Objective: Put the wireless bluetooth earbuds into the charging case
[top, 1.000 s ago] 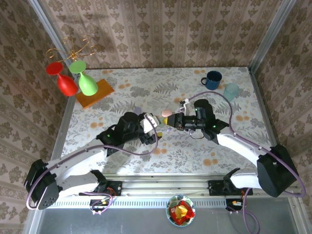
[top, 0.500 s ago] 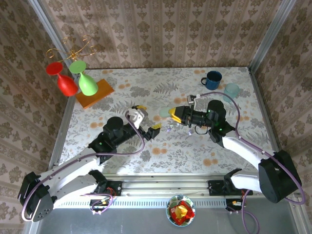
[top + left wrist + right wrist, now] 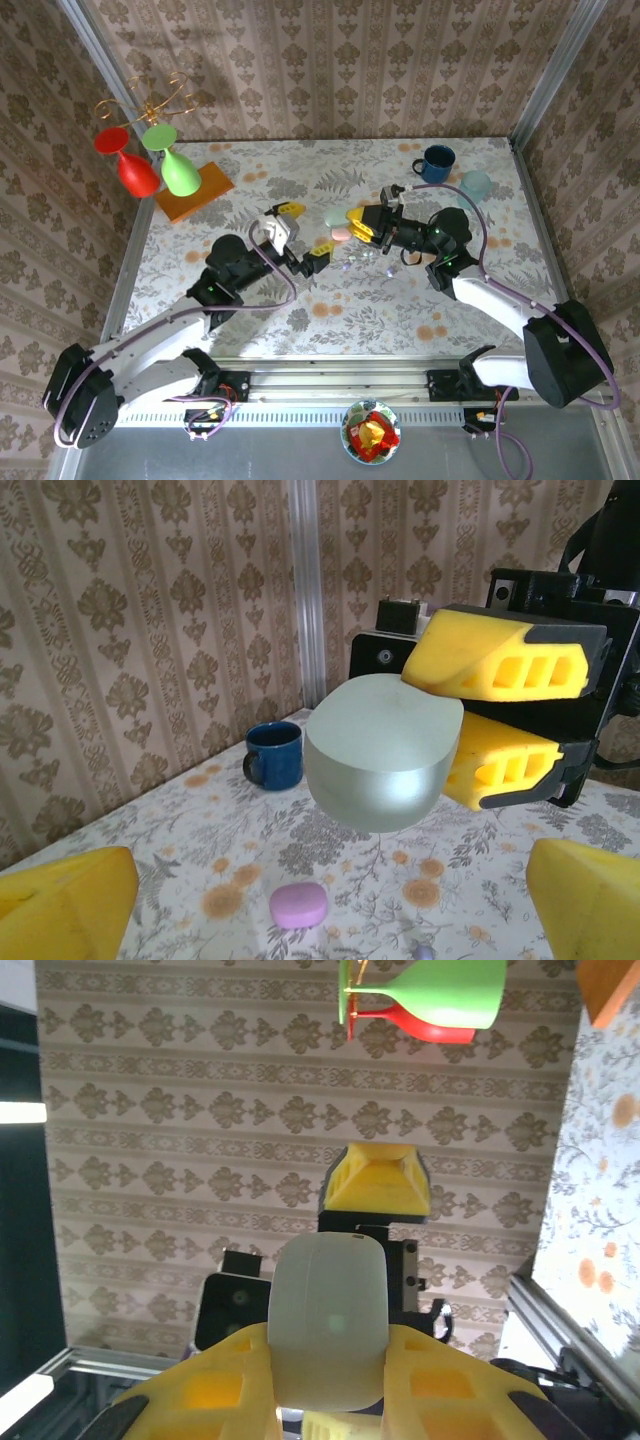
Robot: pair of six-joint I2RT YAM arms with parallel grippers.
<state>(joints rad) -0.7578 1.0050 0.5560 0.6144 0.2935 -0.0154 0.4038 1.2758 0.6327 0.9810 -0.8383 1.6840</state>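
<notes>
Right hand [image 3: 357, 223] clamped on pale-green pebble-shaped plastic case [image 3: 380, 750], lifted off floral desk [image 3: 400, 310]. Left hand [image 3: 305, 230] empty, now spread wide, reaching for case. Below hands, tiny glossy pastel earbuds [image 3: 347, 260] lie on desk, apparently none inserted.

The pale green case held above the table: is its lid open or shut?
Shut: the pale green case shows one closed pebble shape, with no raised lid.

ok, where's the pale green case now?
Mid-table in the top view: pale green case, held aloft between the right gripper's fingers, pink case on the table below.
</notes>
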